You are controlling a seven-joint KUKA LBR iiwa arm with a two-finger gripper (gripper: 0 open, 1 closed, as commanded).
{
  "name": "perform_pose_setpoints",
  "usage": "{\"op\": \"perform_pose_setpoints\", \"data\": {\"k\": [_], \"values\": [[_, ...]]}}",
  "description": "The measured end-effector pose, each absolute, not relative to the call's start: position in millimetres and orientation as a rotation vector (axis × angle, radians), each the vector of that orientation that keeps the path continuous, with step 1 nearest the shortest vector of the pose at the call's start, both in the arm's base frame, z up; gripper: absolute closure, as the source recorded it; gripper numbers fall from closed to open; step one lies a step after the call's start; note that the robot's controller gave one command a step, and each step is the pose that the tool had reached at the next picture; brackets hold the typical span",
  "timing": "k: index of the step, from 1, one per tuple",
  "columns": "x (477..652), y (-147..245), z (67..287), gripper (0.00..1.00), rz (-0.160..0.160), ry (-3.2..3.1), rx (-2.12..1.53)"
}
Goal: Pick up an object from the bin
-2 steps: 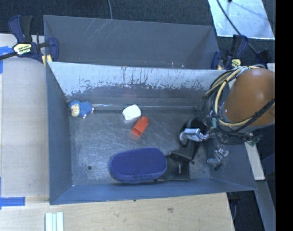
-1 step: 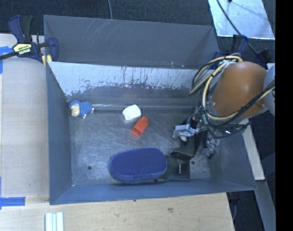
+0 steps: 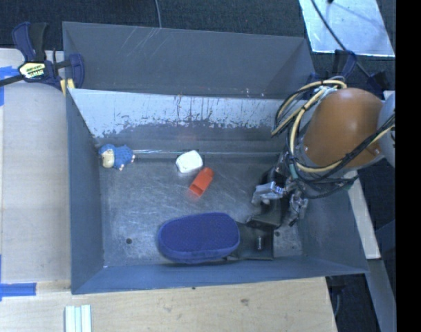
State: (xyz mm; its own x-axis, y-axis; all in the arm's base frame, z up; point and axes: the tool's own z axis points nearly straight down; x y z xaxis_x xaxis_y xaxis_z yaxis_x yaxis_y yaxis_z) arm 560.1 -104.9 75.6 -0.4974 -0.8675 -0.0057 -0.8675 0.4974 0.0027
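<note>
Gripper hung low over a flat black plastic piece beside a dark-blue oval cushion, probably as the nearest pick; spread or closed, I couldn't tell.

A dark, rough-textured floor spreads across the far side of the scene and shows again at the right, toward the near edge. A pale wooden table lies left of the grey bin and runs along its near side, with grain and a few knots visible. At far right a pale grey sheet lies over the floor. A thin cable crosses the floor to the bin's far rim. Light falls brightly on table and sheet.
</note>
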Motion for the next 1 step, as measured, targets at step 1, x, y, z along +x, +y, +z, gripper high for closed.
{"op": "perform_pose_setpoints", "data": {"k": [1], "values": [[521.4, -100.2, 218.5, 1.0, -0.001, 2.705, -1.593]]}}
